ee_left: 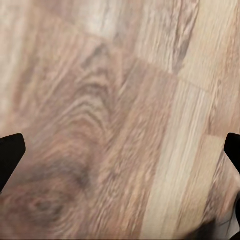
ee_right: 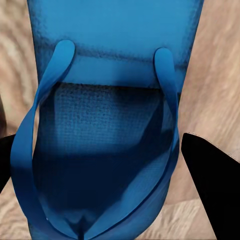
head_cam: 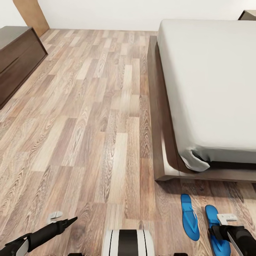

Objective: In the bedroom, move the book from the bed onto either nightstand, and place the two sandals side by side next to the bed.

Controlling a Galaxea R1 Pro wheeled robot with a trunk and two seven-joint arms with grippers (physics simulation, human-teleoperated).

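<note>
Two blue sandals lie on the wood floor just off the bed's [head_cam: 213, 81] near corner. One sandal [head_cam: 188, 217] lies free. Over the other sandal [head_cam: 212, 218] hovers my right gripper [head_cam: 223, 224]. In the right wrist view this sandal [ee_right: 107, 140] lies strap side up, and the black fingers [ee_right: 212, 175] stand apart on either side of it, open. My left gripper [head_cam: 62, 219] hangs low over bare floor at the near left, its fingertips [ee_left: 10, 152] wide apart and empty. The book is out of view. A brown corner [head_cam: 249, 14] past the mattress may be the nightstand.
A long low dark-brown bench [head_cam: 17, 57] stands along the left wall, with a tan door [head_cam: 32, 14] beyond it. Open wood floor [head_cam: 92, 117] stretches between bench and bed. The bed's dark frame [head_cam: 160, 117] juts out past the mattress. My base [head_cam: 128, 243] shows at the near edge.
</note>
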